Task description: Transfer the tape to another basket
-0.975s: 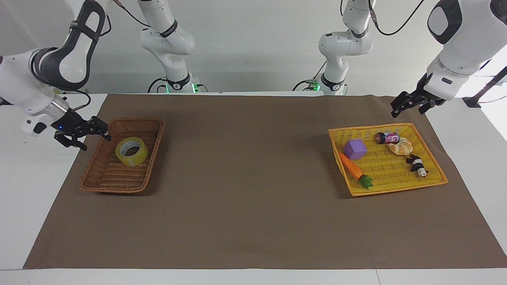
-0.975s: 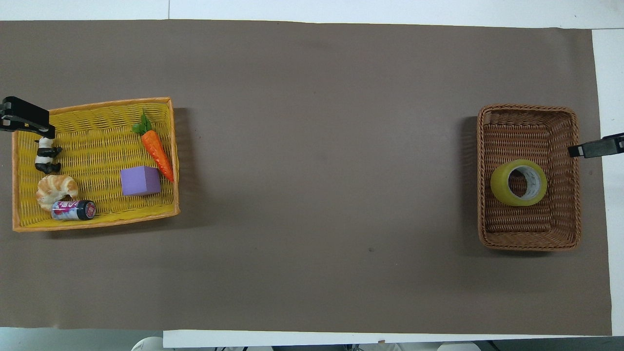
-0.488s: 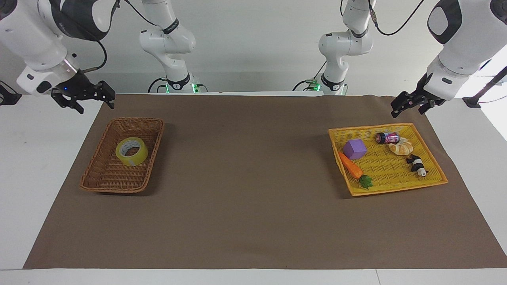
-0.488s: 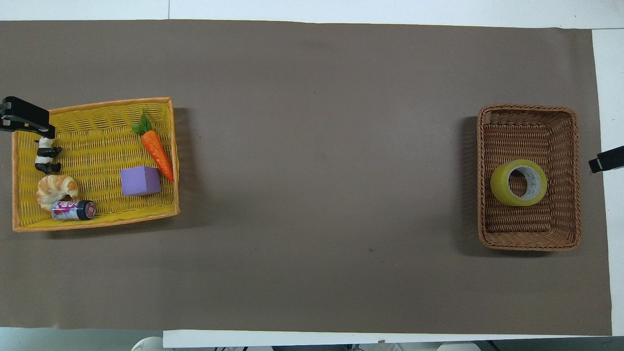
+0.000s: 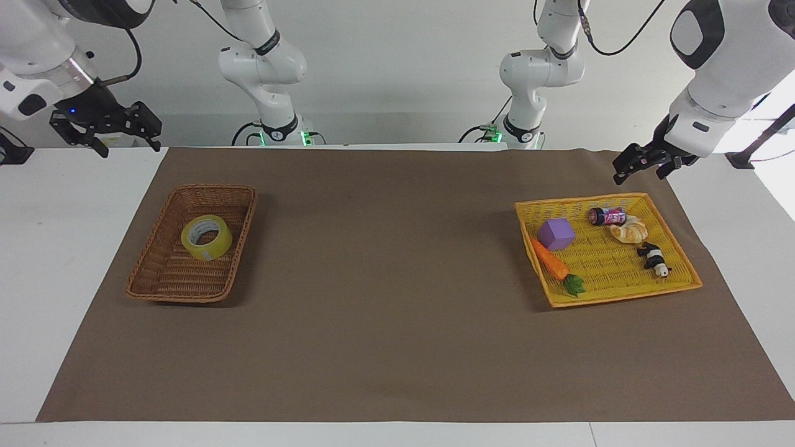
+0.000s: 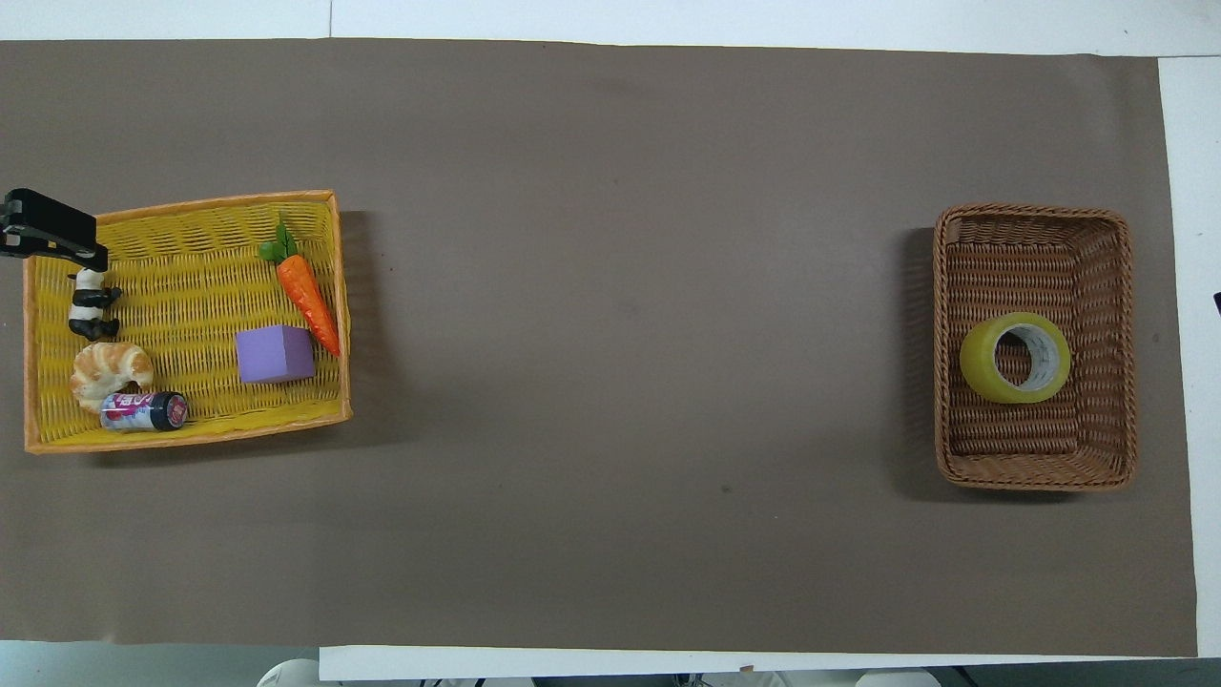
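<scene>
The tape [image 5: 207,237], a yellow roll with a pale core, lies inside the brown wicker basket [image 5: 163,276] at the right arm's end of the table. It also shows in the overhead view [image 6: 1014,357], in the basket [image 6: 1035,470]. My right gripper [image 5: 129,148] is open and empty, raised over the white table beside the mat's corner, apart from the basket. My left gripper [image 5: 640,177] is open and empty, over the corner of the yellow tray [image 5: 621,295]; it also shows in the overhead view [image 6: 52,239].
The yellow tray [image 6: 191,434] at the left arm's end holds a purple cube [image 6: 275,353], a carrot [image 6: 307,296], a croissant [image 6: 110,370], a can [image 6: 143,411] and a panda figure [image 6: 91,310]. A brown mat [image 5: 385,310] covers the table.
My right gripper has risen from the brown basket's rim and drawn back over the white table toward the robots. The tape and the left arm have not moved.
</scene>
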Available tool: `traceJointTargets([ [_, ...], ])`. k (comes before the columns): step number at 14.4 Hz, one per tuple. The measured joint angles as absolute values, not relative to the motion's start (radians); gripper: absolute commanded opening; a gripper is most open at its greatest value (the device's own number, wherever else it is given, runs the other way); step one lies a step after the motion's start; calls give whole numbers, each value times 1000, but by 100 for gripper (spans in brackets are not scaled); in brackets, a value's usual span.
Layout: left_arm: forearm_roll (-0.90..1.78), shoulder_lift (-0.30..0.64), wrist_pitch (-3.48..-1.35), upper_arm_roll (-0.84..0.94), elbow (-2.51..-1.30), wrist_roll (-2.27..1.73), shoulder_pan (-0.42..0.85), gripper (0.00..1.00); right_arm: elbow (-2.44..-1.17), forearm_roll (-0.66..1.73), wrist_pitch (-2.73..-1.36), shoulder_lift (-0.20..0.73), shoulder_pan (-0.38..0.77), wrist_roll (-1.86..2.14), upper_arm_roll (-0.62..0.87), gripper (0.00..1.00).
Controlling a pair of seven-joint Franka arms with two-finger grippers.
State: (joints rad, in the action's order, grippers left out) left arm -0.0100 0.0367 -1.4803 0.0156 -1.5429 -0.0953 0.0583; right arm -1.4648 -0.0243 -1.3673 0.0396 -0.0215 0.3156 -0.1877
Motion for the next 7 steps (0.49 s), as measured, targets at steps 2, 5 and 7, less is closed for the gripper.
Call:
traceJointTargets([
  [2, -10, 37, -1480, 16, -1543, -95, 58, 100, -1466, -24, -1353, 41, -9, 284, -187, 100],
  [5, -10, 37, -1480, 16, -1543, -95, 58, 100, -1474, -28, -1335, 17, 1, 282, -189, 100],
  [7, -10, 37, -1480, 16, -1543, -95, 58, 100, -1477, -64, -1335, 6, 32, 282, -195, 100],
])
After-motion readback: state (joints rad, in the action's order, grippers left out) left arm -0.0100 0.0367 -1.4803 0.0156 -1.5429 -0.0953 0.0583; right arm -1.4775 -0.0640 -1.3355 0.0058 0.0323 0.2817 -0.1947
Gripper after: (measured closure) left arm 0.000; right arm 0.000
